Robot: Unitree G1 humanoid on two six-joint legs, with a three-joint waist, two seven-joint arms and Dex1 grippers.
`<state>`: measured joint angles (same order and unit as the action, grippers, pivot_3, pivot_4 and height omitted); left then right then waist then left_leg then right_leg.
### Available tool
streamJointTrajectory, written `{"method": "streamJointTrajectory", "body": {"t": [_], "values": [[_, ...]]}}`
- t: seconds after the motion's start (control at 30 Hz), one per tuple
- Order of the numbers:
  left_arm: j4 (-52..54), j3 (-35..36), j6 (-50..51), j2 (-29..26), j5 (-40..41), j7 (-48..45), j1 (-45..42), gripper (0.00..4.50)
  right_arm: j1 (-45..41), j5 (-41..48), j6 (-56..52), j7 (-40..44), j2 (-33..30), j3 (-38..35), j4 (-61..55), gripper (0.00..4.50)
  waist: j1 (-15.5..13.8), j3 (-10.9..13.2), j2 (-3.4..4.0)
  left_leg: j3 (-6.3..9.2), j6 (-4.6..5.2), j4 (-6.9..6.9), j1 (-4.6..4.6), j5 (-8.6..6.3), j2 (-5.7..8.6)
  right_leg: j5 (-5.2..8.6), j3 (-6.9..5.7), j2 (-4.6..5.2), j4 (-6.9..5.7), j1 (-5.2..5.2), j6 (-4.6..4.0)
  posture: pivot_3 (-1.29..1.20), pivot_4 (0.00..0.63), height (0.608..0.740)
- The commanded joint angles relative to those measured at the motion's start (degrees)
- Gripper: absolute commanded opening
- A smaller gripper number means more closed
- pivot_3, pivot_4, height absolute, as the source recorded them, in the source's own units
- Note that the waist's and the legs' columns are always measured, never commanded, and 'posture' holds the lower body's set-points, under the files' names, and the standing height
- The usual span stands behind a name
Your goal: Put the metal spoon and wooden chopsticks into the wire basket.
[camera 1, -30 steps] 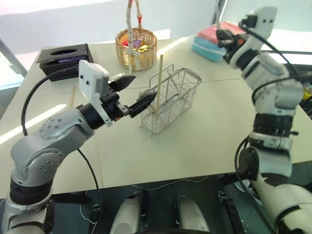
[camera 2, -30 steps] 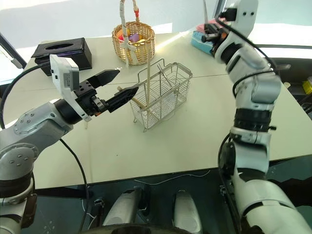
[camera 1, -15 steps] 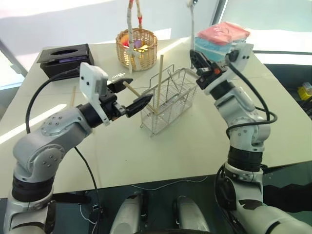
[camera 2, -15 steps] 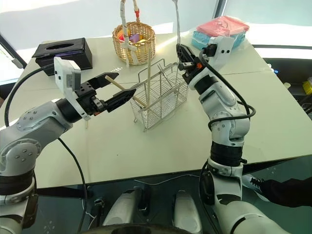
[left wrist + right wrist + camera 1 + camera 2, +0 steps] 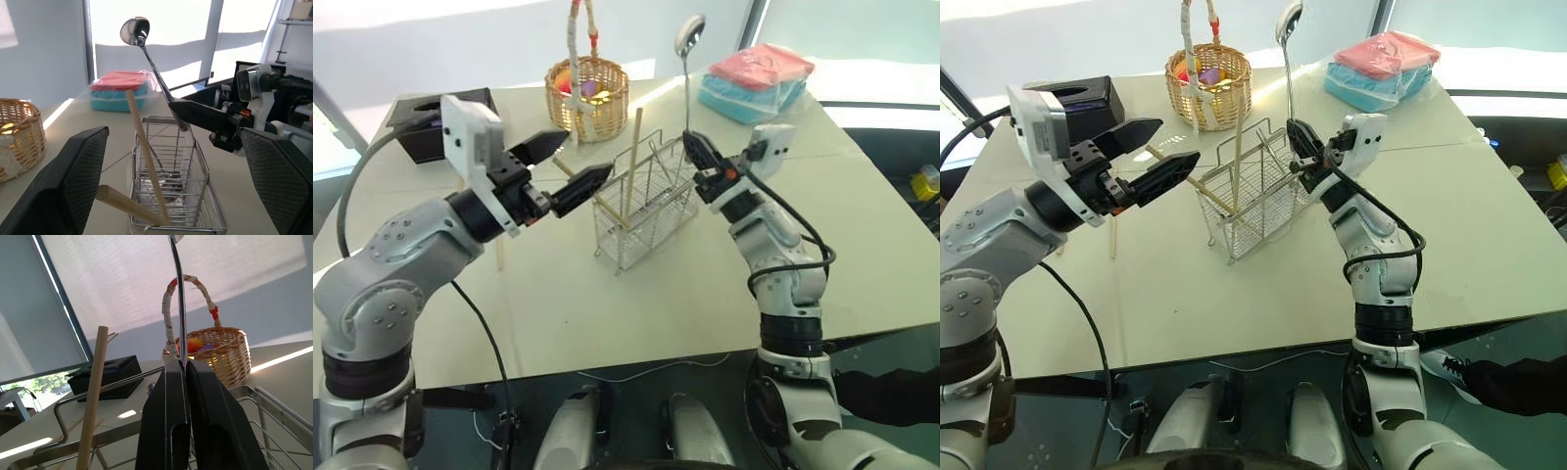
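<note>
Metal spoon (image 5: 687, 69): upright, bowl uppermost, handle pinched near its lower end between the pressed-together fingers of my right gripper (image 5: 693, 147), held just over the far rim of the wire basket (image 5: 651, 211). Wire basket: stands on the table (image 5: 705, 284) between my two arms; holds two wooden chopsticks (image 5: 632, 166), one near upright, one leaning out toward the left side with its end poking past the near rim. A further stick (image 5: 497, 257) lies flat on the table beside my left arm. Left gripper (image 5: 563, 168): fingers spread wide, empty, just beside the basket's near end. Step in hand, as I judge it: lowering the spoon. I should keep the handle vertical, aim for a compartment free of the chopsticks, sink it well inside before letting go, and keep the left gripper off the leaning stick.
</note>
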<state>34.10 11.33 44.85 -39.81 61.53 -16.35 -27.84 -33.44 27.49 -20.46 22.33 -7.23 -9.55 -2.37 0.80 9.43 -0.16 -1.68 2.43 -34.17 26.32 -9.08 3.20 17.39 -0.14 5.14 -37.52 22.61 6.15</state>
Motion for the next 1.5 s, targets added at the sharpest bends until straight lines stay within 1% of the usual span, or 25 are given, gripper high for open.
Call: {"method": "streamJointTrajectory", "body": {"t": [0.03, 0.37, 0.57, 0.67, 0.87, 0.9, 1.13, 1.27, 1.4, 1.5], "values": [[2.52, 3.15, 1.34, -3.17, 2.52, -0.8, -0.76, 4.5, -0.31, -1.16, 4.7, 0.97, -0.17, 0.04, 0.94, 0.06, 0.03, 0.0, 0.0, 0.0, 0.0, 0.0, 0.0, 0.0, 0.0, 0.0, 0.0, 0.0, 0.0, 0.0, 0.0, 0.0, 0.15, 0.74], [2.59, 7.29, 5.08, -12.82, 7.7, -4.0, -0.24, 4.5, -0.68, -3.63, 12.2, 2.09, 0.45, 0.53, 7.7, 0.06, 0.05, 0.0, 0.0, 0.02, -0.03, 0.02, -0.01, 0.0, 0.0, 0.0, 0.0, -0.01, 0.0, 0.01, -0.01, 0.0, 0.15, 0.74], [2.36, 8.07, 5.12, -14.03, 8.72, -3.72, -0.17, 4.5, -0.12, -3.56, 13.32, 2.18, 1.08, 1.04, 8.25, 0.06, 0.04, 0.0, 0.0, 0.02, -0.06, 0.02, -0.03, 0.01, 0.0, 0.01, 0.0, 0.0, 0.0, 0.0, -0.01, 0.0, 0.15, 0.74], [2.5, 7.94, 4.97, -13.75, 8.85, -3.23, -0.32, 4.5, -0.02, -3.65, 13.53, 1.86, 1.1, 1.22, 8.32, 0.99, 0.04, 0.0, 0.0, 0.03, -0.06, 0.03, -0.04, 0.01, 0.0, 0.01, 0.0, 0.0, 0.0, 0.0, -0.01, 0.0, 0.15, 0.74], [2.34, 7.75, 4.7, -13.54, 8.68, -2.77, -0.4, 4.5, 0.04, -3.66, 13.33, 1.72, 0.89, 1.62, 8.18, 4.05, 0.05, 0.0, 0.0, 0.03, -0.06, 0.04, -0.15, 0.0, 0.0, 0.01, 0.01, 0.0, 0.0, 0.05, -0.02, 0.0, 0.15, 0.74], [2.33, 7.71, 4.67, -13.5, 8.67, -2.72, -0.43, 4.5, 0.01, -3.7, 13.3, 1.63, 0.85, 1.64, 8.16, 4.46, 0.05, 0.0, 0.0, 0.03, -0.06, 0.05, -0.19, 0.0, -0.01, 0.01, 0.01, 0.0, 0.0, 0.05, -0.02, 0.0, 0.15, 0.74], [1.94, 7.73, 4.35, -13.28, 8.06, -3.02, 0.02, 4.5, -0.57, -3.83, 12.63, 0.87, -0.43, 1.21, 6.81, 4.46, 0.05, 0.0, 0.0, 0.03, -0.07, 0.15, -0.37, -0.01, 0.0, 0.02, 0.01, 0.02, 0.01, -0.04, -0.03, 0.0, 0.15, 0.74], [1.24, 8.87, 3.66, -13.24, 5.75, -3.52, 2.5, 4.5, -1.54, -2.62, 8.88, 0.05, -2.9, 0.6, 2.08, 4.46, 0.03, 0.01, 0.01, 0.02, -0.07, 0.18, -0.37, -0.01, 0.0, 0.02, 0.02, 0.05, 0.01, -0.02, -0.04, 0.0, 0.15, 0.74], [-0.35, 9.39, 1.03, -11.11, -0.88, -2.05, 7.81, 4.5, -2.88, 0.54, -0.3, -0.69, -8.24, -0.44, -6.33, 4.46, 0.01, 0.02, 0.02, 0.0, -0.07, 0.24, -0.37, -0.01, 0.0, 0.03, 0.03, 0.09, 0.02, 0.02, -0.05, 0.0, 0.15, 0.74], [-0.75, 9.66, -0.57, -8.86, -3.86, -1.61, 10.99, 4.5, -3.67, 3.59, -6.91, -0.85, -12.37, -1.35, -11.43, 4.46, -0.02, 0.02, 0.02, 0.0, -0.07, 0.28, -0.35, -0.01, 0.0, 0.06, 0.03, 0.12, 0.04, 0.06, -0.11, 0.0, 0.15, 0.74]]}}
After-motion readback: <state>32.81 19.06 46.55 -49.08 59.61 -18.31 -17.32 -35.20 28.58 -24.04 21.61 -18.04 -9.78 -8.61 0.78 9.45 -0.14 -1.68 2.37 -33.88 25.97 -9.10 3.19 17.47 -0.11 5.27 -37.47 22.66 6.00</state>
